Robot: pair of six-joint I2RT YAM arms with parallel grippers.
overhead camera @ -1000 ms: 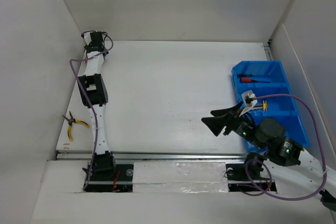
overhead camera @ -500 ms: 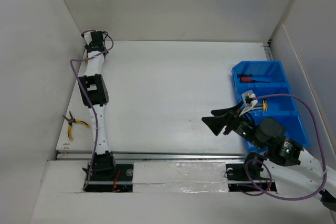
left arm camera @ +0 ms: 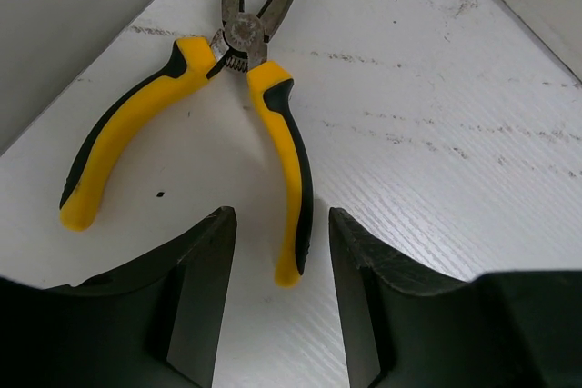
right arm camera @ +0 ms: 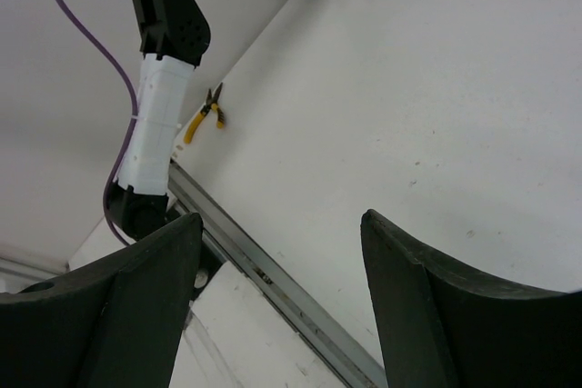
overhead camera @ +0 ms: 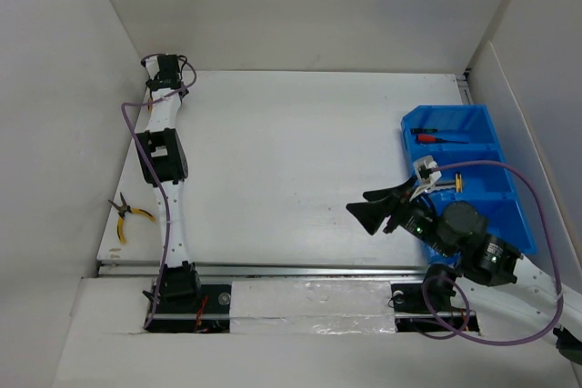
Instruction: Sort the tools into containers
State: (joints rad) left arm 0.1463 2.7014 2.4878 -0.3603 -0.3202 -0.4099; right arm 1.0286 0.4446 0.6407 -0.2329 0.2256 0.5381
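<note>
1. Left gripper [left arm camera: 280, 224]: the wrist view gives us fingers partly open and holding nothing. From above we see only its housing [overhead camera: 162, 65] at the table's [overhead camera: 291, 161] far left corner.
2. Far pliers [left arm camera: 268, 93]: yellow handles splayed, flat on the table just ahead of the left fingers, one handle tip between them and touching neither. We cannot find them in the top view.
3. Near pliers [overhead camera: 125, 213]: at the table's left edge, beside the left arm. The right wrist view shows them small [right arm camera: 205, 115].
4. Right gripper [overhead camera: 362, 203]: fingers wide apart and empty [right arm camera: 282, 224], over the table just left of the blue bin [overhead camera: 482, 120].
5. Only the top view shows the bin. Its far compartment holds a red-handled screwdriver [overhead camera: 425, 139] and a dark-handled screwdriver [overhead camera: 420, 131].
</note>
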